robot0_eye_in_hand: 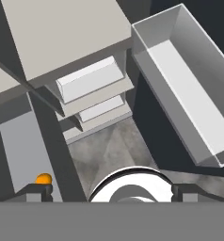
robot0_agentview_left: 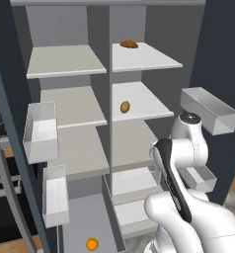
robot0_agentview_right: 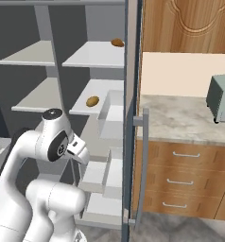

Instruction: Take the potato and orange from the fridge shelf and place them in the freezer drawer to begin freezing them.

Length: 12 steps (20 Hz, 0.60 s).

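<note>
Item one, the claw (robot0_eye_in_hand: 111,190): we record it released, its two dark fingertips (robot0_eye_in_hand: 38,190) standing far apart at the bottom of the hand view with nothing between them.

Item two, the orange (robot0_eye_in_hand: 43,179): we find it just above the claw's left fingertip in the hand view, resting on the floor of the freezer drawer (robot0_eye_in_hand: 20,141), which stands pulled out. From the left base view the same orange (robot0_agentview_left: 92,244) lies near the front of the drawer's grey floor (robot0_agentview_left: 85,217), low in the cabinet and to the left of the arm.

Item three, a pale door bin (robot0_eye_in_hand: 189,89): long, open-topped, lying up and to the right of the claw in the hand view. Between it and the drawer we note stacked white inner drawers (robot0_eye_in_hand: 90,77).

Item four, the potato (robot0_agentview_left: 125,106): well above the claw, on the second shelf of the right-hand column, near its left edge; we see it also from the right base view (robot0_agentview_right: 92,101).

Item five, a darker, flatter brown lump (robot0_agentview_left: 129,44): farthest from the claw, on the top right shelf.
</note>
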{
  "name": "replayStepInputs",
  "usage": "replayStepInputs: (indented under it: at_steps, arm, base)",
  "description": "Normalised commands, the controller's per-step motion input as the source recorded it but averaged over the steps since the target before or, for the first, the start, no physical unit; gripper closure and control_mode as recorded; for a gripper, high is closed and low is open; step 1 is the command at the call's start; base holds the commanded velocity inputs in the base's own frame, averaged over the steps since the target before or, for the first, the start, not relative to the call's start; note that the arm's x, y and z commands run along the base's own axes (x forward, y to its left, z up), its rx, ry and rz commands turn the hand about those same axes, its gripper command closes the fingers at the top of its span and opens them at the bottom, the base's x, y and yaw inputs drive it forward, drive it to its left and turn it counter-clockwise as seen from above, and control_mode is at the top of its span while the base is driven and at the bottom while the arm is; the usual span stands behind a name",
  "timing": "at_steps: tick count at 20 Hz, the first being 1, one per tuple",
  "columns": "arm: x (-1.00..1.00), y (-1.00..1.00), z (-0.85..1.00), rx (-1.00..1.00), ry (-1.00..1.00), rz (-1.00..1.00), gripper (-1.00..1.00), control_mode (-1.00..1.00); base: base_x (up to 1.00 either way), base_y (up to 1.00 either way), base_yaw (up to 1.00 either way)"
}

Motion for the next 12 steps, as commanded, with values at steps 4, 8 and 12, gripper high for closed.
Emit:
replayStepInputs:
  at_steps: [4, 8, 12]
  arm:
    - [0.47, 0.15, 0.13, 0.00, -0.09, -0.14, -1.00, -1.00]
    - [1.00, 0.25, 0.20, 0.00, -0.13, -0.25, -1.00, -1.00]
    - [0.98, -0.02, 0.25, 0.03, -0.06, -0.03, -1.00, -1.00]
  base:
    - [0.04, 0.01, 0.00]
    - [0.00, 0.00, 0.00]
    - [0.00, 0.00, 0.00]
